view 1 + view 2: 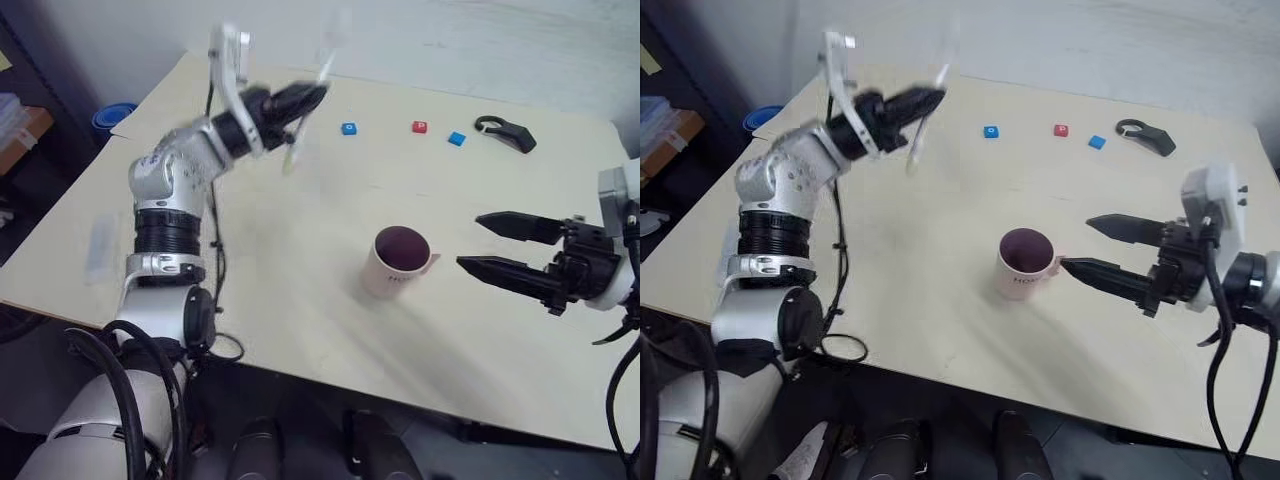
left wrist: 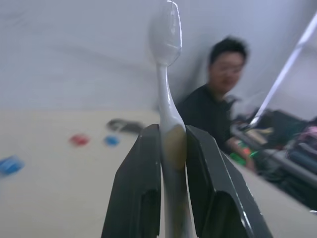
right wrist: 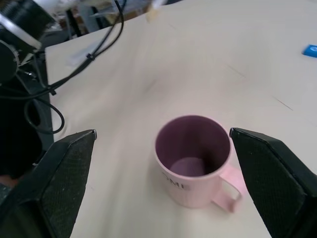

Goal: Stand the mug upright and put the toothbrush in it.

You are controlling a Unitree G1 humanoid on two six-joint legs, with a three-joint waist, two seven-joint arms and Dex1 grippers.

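Left claw [image 2: 173, 163] clamps toothbrush [image 2: 167, 74], head up; person [image 2: 218, 99] behind.

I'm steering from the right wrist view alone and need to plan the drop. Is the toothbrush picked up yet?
Observer: Yes. The left hand is shut on the toothbrush, lifted clear of the table.
Operator: Which end is gripped?
Observer: The pale yellow handle end; in the left wrist view the bristle head sticks out past the fingers.
Operator: How does my right hand sit relative to the mug?
Observer: The right hand is open, beside the upright mug, on its handle side, not touching it.
Operator: Anything else on the table?
Observer: Two blue blocks, a red block and a black clip lie at the far side.
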